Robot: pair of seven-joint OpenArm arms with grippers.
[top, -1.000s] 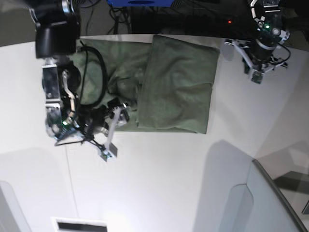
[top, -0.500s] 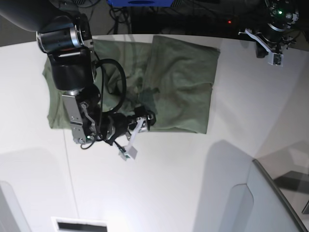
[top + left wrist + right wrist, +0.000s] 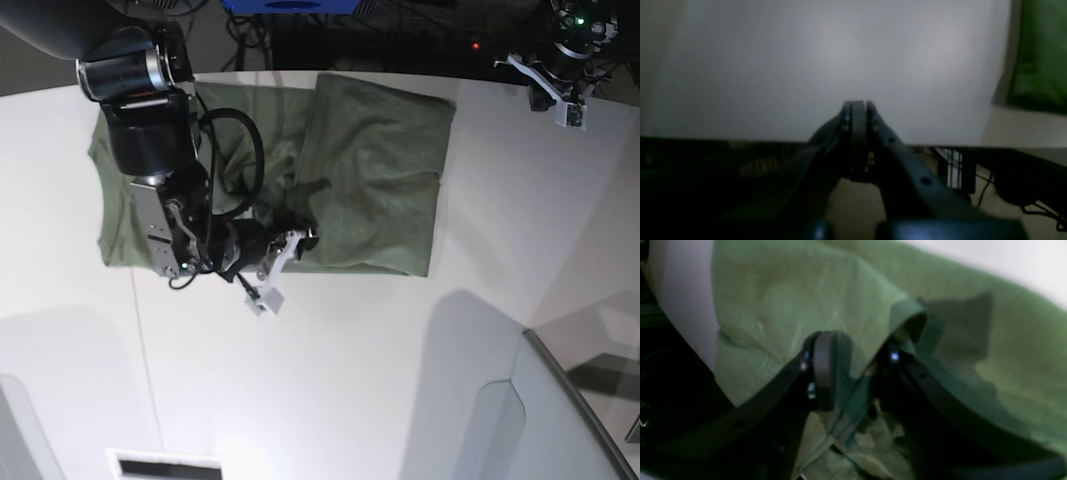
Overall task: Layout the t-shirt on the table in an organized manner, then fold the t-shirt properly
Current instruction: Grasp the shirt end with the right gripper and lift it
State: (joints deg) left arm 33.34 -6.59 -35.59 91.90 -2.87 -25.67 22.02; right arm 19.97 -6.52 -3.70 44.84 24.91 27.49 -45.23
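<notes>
Two layers worry me: my right gripper, jaws narrow around the t-shirt's near hem at the table's far side, may lift only one; left gripper shut, empty

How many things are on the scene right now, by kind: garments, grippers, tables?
Garments: 1, the olive-green t-shirt, partly folded
Grippers: 2, the right gripper with cloth between its jaws, and the left gripper, shut and empty over by the table edge
Tables: 1, the white table
Total: 4
</notes>
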